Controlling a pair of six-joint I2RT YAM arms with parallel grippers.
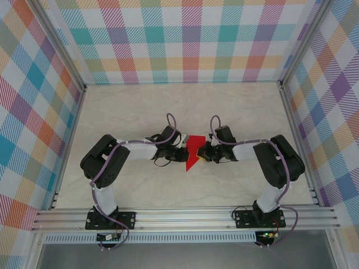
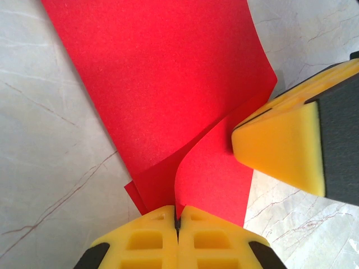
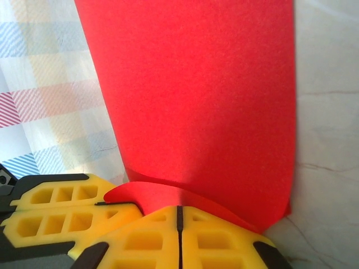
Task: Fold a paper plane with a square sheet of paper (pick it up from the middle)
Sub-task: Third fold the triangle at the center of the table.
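Observation:
The square sheet of paper is bright red, bent into an angular, partly folded shape, and lying on the table between both grippers. My left gripper meets it from the left. In the left wrist view its yellow jaws are shut on a curling edge of the paper, with layered flaps visible. My right gripper meets it from the right, and its yellow fingers touch the sheet's right side. In the right wrist view the right gripper is shut on the paper's lower edge, with the left fingers close by.
The pale marbled table lies open around the arms. Chequered walls close in the back and both sides. An aluminium rail runs along the near edge by the arm bases.

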